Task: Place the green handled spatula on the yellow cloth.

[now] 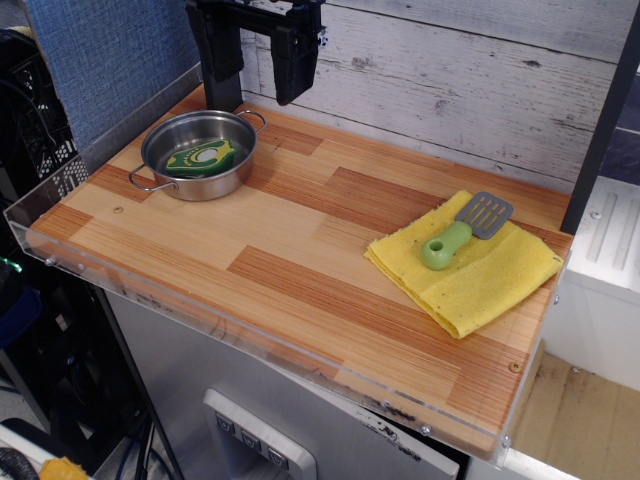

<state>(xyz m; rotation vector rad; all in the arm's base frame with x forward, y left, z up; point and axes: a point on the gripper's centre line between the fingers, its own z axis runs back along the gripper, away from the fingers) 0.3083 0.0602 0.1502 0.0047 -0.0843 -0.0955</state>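
Green handled spatula (462, 233) lies on the yellow cloth (490, 280) at right, so task looks done. Gripper (258, 68) hangs far-left over the pot (197, 153), fingers spread, empty. Best to keep clear, no nudging the cloth.

A small steel pot (198, 153) with two loop handles stands upright on the wooden counter (290, 270) near its back left corner, and a green-and-yellow sponge-like object (201, 158) lies inside it. A clear plastic rim (180, 310) runs along the counter's front and left edges. Behind the counter is a whitewashed plank wall (470, 80), with a blue fabric panel (105, 55) at the left.
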